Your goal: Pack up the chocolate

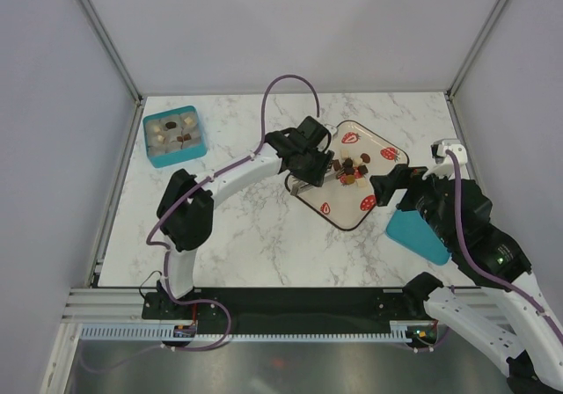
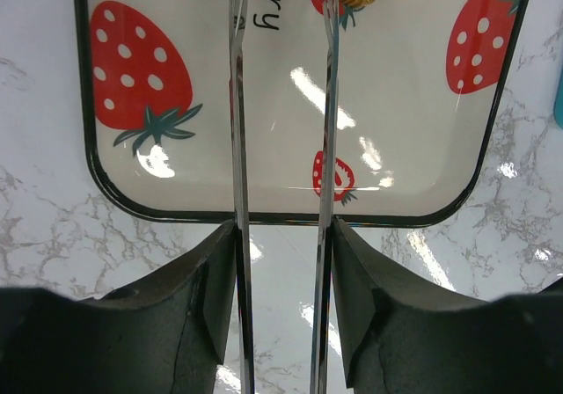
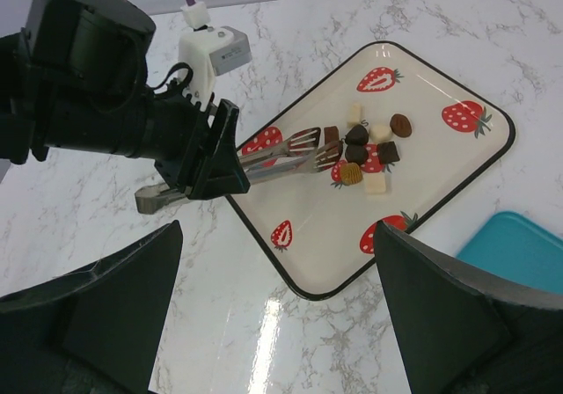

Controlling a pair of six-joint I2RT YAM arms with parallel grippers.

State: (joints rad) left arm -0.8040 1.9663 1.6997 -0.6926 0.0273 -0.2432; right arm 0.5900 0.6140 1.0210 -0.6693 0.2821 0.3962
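The marble bench (image 1: 237,236) carries the strawberry tray (image 3: 440,170), with the teal box (image 1: 174,136) well off the tray's far-left side. The right claw (image 3: 277,227) hangs spread wide and empty by the tray's near-right edge, while the left claw (image 3: 224,161), over the tray's left corner, is clenched on the metal tongs (image 3: 281,161), their blades parted just short of the chocolate (image 3: 365,148) heaped at the tray's middle. I reckon the step is nipping one piece: set the tips astride an outer piece, squeeze gently, lift straight up.
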